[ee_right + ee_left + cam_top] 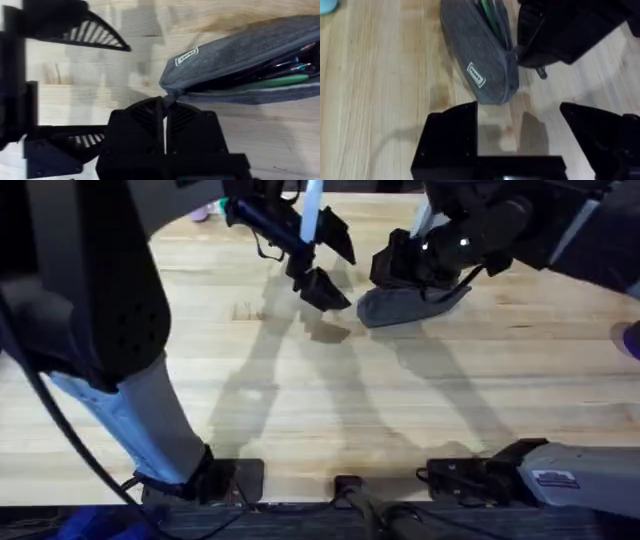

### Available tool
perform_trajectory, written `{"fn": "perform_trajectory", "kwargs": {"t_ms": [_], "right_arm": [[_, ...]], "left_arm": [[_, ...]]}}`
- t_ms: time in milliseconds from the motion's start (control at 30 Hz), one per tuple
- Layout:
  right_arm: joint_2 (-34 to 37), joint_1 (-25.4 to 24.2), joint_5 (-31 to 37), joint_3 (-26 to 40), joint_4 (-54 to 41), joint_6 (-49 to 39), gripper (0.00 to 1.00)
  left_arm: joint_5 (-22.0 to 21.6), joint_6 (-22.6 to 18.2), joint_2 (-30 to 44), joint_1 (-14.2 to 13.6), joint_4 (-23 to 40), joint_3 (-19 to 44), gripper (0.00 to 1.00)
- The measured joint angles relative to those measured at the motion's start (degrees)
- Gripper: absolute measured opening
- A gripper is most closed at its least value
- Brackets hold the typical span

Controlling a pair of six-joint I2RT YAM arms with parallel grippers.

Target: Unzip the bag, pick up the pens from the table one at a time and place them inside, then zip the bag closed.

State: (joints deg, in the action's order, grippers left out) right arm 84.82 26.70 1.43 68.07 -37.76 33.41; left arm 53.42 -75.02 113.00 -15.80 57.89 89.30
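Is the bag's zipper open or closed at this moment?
Open: the bag gapes along its zipper, with pens visible inside in both wrist views.

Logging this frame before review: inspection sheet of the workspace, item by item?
Surface: table, pale plank grain, arm shadows across the middle.
Job's things: bag lies on the table, zipper partly open, pens inside.
Clutter: small teal object at the table's edge; pink object at the far edge.
Grippers: left hand open, hovering just short of the bag's end; right hand shut on the bag's end at the zipper.
Cables: dark leads near the arm bases.
Surroundings: blue items and dark floor beyond the table's near edge.
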Motion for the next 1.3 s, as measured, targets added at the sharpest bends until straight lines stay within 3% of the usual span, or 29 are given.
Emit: {"fn": "perform_trajectory", "kwargs": {"t_ms": [367,700,833,933,1067,1133,1300], "right_arm": [[0.0,0.0,0.0,0.0,0.13,0.0,0.031],[0.0,0.0,0.0,0.0,0.26,0.0,0.031],[0.0,0.0,0.0,0.0,0.26,-0.02,0.031],[-0.02,0.0,-0.02,0.0,0.29,0.0,0.031],[0.0,0.0,-0.2,-0.02,0.09,0.0,0.031],[-0.01,0.0,-0.17,-0.02,0.29,0.0,0.031],[0.0,-0.62,-0.22,-0.09,0.29,-0.02,0.031]], "left_arm": [[3.17,0.06,7.06,-4.43,-5.3,0.0,0.995],[3.87,4.82,7.38,-5.77,-12.73,0.0,0.998],[3.09,6.43,7.38,-7.21,-13.33,0.0,0.94],[1.58,8.15,7.38,-8.3,-13.98,0.0,0.77],[0.05,9.37,7.38,-8.83,-15.15,0.0,0.245],[-0.11,9.64,7.38,-8.8,-14.69,0.0,0.089],[-0.34,9.96,7.38,-8.8,-14.64,0.0,0.048]]}}
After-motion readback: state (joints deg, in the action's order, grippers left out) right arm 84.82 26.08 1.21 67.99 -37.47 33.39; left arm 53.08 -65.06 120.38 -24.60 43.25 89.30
